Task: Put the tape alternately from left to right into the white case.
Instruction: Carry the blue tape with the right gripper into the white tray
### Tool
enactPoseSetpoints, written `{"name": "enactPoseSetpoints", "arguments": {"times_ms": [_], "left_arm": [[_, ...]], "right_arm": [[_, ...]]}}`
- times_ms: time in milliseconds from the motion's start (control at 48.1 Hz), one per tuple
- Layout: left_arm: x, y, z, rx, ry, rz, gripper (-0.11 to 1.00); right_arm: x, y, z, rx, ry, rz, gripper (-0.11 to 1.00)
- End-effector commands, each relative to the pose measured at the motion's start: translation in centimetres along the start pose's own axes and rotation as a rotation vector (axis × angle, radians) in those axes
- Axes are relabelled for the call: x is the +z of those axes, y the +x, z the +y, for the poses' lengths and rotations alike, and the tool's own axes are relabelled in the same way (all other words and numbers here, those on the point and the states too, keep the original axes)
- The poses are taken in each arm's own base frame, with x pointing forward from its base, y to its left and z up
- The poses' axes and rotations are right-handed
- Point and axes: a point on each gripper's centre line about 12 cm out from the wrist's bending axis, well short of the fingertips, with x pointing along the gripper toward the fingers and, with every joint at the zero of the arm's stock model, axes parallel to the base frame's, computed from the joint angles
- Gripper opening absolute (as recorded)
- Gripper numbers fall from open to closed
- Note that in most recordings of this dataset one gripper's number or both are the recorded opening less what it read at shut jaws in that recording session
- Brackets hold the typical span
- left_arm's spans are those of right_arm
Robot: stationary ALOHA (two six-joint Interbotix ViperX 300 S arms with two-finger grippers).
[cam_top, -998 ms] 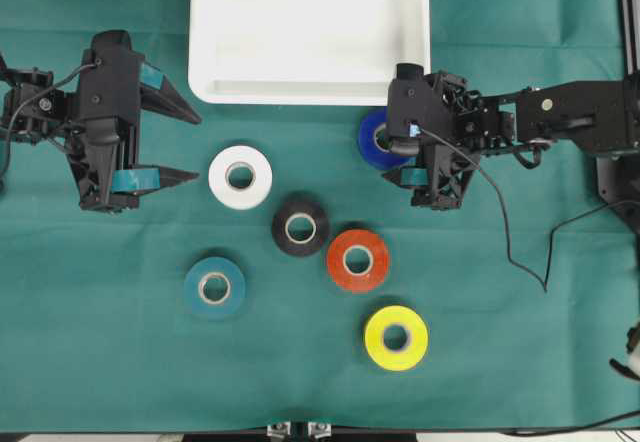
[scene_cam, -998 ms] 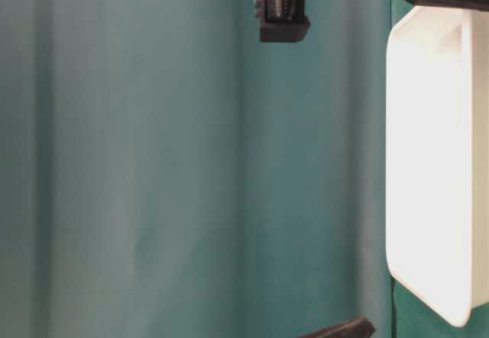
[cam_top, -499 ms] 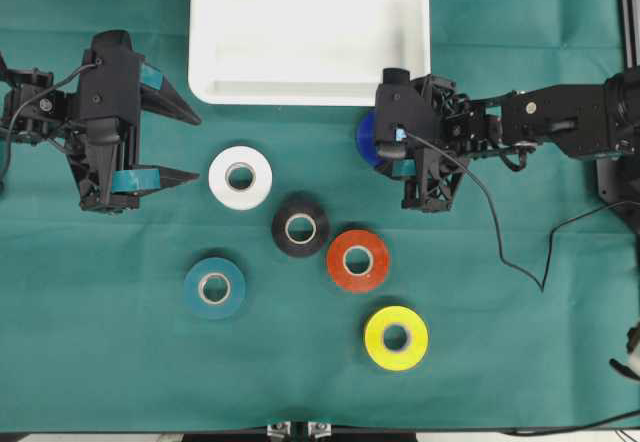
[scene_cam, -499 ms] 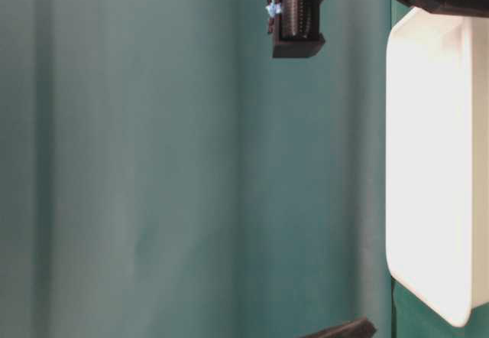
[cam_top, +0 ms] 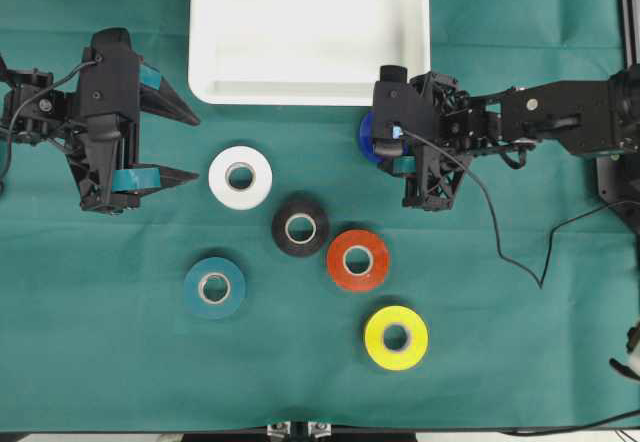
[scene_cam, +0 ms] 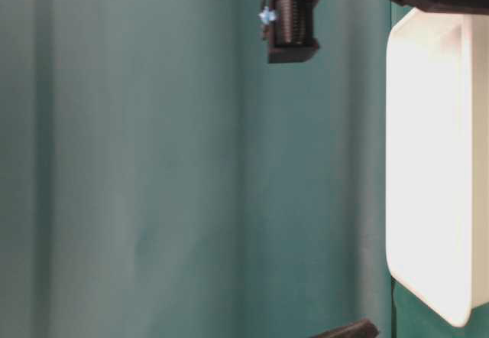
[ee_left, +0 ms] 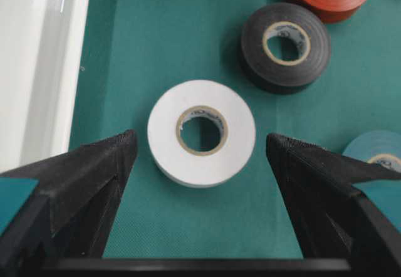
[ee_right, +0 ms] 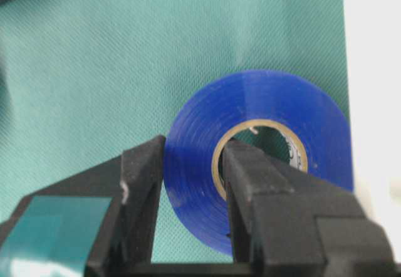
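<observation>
Right wrist view showed the big change: the jaws of the right gripper (ee_right: 191, 186) had snapped shut on the blue tape (ee_right: 257, 158). One finger sat inside the pale hole and the other pressed the outside of the ring. A second before, those jaws were wide apart over it.

From above, the blue tape (cam_top: 372, 137) was mostly hidden under that arm, just beside the near right corner of the white case (cam_top: 305, 32), which had nothing in it yet.

The left gripper (cam_top: 160, 142) had not moved. Its jaws stood wide apart near the left edge of the worktop, with the white tape (cam_top: 240, 177) lying between them in its own camera but not touched. The black tape (cam_top: 300, 226), red-orange tape (cam_top: 358, 259), teal tape (cam_top: 214, 287) and yellow tape (cam_top: 396, 337) lay apart toward the middle.

I think the first roll was now caught and ready to be lifted into the case.
</observation>
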Motion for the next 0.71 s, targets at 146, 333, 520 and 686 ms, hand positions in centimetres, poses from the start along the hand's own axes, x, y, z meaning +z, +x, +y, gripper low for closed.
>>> {"name": "enactPoseSetpoints", "arguments": {"times_ms": [146,333,520,686], "left_arm": [[0.7,-0.2,-0.2,-0.005,0.0,-0.023,0.66],[0.6,-0.2,-0.2,-0.005,0.0,-0.02,0.66],[0.6,-0.2,-0.2,-0.005,0.0,-0.02,0.66],[0.6,-0.2,-0.2,-0.005,0.0,-0.02,0.66]], "right_arm": [[2.4,-3.0,2.7,0.07,-0.021,-0.116,0.28],[2.4,-4.0,3.7,0.096,0.014,-0.123,0.28],[2.2,-3.9,3.8,0.093,0.022,-0.105,0.28],[2.6,-4.1,3.9,0.096,0.016,-0.115,0.28]]}}
